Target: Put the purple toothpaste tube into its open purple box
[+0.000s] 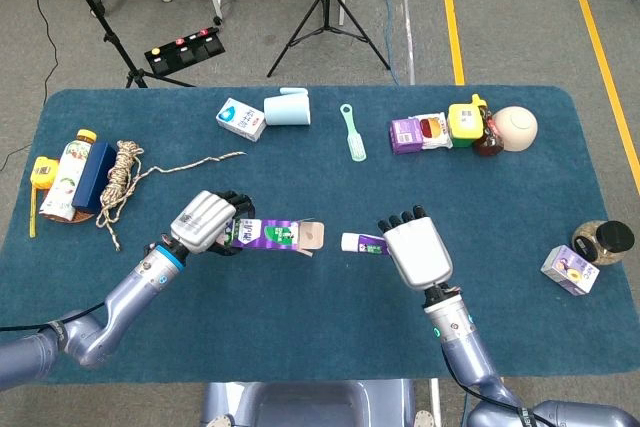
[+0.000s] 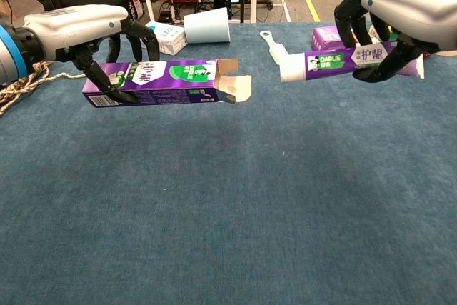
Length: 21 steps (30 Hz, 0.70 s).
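Right robot hand (image 2: 400,12) grasping toothpaste tube (image 2: 343,62), cap near left-hand-gripped box (image 2: 153,82).

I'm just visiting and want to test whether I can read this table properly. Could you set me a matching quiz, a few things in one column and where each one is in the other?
Things:
1. purple toothpaste tube
2. purple box
3. light blue cup
4. green toothbrush

Places:
A. lying on its side beside the milk carton
B. held off the table in the left hand
C. held off the table in the right hand
D. lying alone on the cloth at the far middle of the table

Pairs: 1-C, 2-B, 3-A, 4-D
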### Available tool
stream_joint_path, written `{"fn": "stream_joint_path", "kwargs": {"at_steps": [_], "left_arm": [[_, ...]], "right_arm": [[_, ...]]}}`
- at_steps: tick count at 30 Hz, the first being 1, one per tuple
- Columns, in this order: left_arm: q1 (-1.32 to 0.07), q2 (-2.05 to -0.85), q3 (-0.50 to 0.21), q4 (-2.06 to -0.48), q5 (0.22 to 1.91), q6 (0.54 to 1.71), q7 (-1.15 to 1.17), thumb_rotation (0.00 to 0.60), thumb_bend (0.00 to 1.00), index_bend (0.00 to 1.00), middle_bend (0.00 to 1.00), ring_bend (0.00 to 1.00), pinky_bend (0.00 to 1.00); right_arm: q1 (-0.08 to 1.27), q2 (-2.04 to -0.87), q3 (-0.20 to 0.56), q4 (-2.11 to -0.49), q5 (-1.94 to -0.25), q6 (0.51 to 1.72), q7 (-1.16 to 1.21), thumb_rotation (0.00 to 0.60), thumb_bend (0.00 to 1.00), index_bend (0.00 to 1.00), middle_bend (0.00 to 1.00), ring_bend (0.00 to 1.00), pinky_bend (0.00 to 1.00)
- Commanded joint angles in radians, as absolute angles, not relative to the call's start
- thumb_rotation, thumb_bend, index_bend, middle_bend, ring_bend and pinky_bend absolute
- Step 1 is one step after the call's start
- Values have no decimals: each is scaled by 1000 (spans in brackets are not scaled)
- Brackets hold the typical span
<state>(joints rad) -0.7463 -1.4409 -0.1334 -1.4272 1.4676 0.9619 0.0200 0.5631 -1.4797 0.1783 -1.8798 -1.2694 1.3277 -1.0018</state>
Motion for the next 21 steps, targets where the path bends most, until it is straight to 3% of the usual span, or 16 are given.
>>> {"fn": "stream_joint_path", "kwargs": {"at_steps": [1, 21], "left_arm": [[-753, -1445, -138, -1430, 1457, 954, 25, 600, 219, 459, 361, 346, 592], [-775, -1465, -150, -1515, 1395, 948, 136, 600, 221, 460, 361, 346, 586]], "right_arm": [[562, -1471, 181, -1905, -1261, 1343, -1025, 600, 528, 591, 613, 597, 435], [582, -1502, 167, -1903, -1221, 1339, -1076, 600, 528, 593, 613, 600, 435]]}}
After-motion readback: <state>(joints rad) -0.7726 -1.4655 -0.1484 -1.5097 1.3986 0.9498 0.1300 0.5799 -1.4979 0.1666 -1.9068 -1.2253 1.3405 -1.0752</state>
